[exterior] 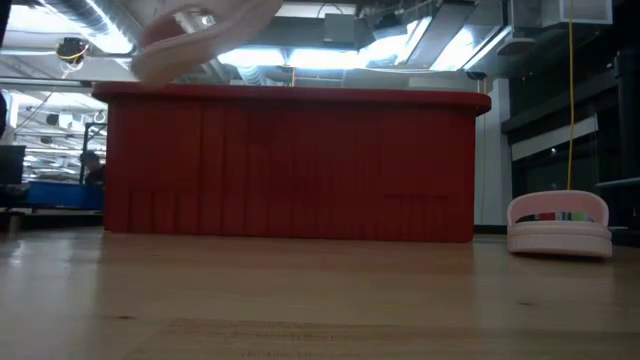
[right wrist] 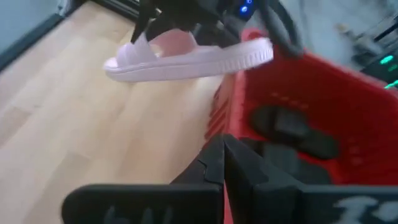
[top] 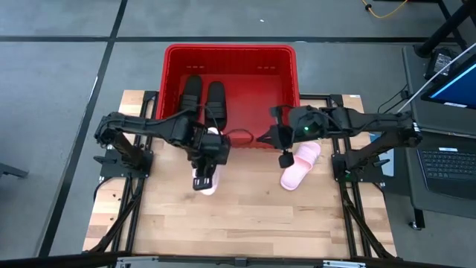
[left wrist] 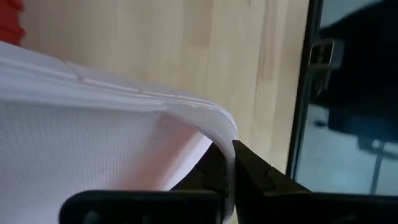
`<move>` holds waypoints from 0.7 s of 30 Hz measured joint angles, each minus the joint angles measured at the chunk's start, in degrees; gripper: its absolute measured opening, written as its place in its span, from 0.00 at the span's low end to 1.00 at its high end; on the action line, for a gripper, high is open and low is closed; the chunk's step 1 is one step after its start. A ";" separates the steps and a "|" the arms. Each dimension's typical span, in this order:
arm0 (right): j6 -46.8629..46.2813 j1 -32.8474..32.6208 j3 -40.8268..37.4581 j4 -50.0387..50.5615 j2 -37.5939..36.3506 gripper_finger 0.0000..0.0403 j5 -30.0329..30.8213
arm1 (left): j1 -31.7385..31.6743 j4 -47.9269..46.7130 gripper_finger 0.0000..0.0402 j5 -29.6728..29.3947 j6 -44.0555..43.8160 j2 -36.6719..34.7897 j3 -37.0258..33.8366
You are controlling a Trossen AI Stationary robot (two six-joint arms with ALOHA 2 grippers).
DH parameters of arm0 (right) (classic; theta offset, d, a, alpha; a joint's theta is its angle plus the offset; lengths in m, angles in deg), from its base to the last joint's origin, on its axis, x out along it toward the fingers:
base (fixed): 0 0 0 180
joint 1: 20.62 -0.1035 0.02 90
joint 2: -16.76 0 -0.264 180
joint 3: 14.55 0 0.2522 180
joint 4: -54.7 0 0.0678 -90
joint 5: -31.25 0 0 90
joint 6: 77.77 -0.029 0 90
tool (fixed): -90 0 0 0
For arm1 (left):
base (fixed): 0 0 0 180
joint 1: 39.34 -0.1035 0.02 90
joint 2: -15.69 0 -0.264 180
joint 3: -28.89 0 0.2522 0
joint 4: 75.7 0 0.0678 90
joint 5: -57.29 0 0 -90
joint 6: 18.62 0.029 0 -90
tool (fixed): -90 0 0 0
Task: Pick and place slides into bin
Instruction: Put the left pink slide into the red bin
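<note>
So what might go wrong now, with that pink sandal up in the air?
The left tool pinches only the thin strap of the pale pink slide sandal, so it might slip free short of the large red plastic basket. The right tool, shut and empty, sits near the basket's front wall, where the arms could bump. The sandal might also clip that rim.

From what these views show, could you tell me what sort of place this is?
Probably a robotics lab or workshop: the wooden table sits on a metal frame over grey floor, laptops stand beside it, and exposed ducts and strip lights run overhead behind the red bin.
</note>
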 joint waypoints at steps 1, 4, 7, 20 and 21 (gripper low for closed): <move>0.78 -0.65 0.36 0.04 -0.10 0.01 1.00 | -0.76 0.45 0.01 0.03 -0.81 0.00 0.49; 2.21 -2.59 0.50 0.11 -0.21 0.01 3.18 | -3.40 1.25 0.01 -0.04 -1.91 0.00 2.59; 2.54 -3.96 0.50 0.23 -0.20 0.01 5.00 | -6.27 1.40 0.01 0.19 -1.57 0.00 4.47; 9.21 -6.24 0.50 -3.30 -0.20 0.01 14.61 | -18.11 8.81 0.01 1.06 -1.58 0.02 14.75; 9.48 -6.09 0.50 -4.65 -0.18 0.01 14.60 | -18.99 10.16 0.01 1.06 -1.57 0.02 15.09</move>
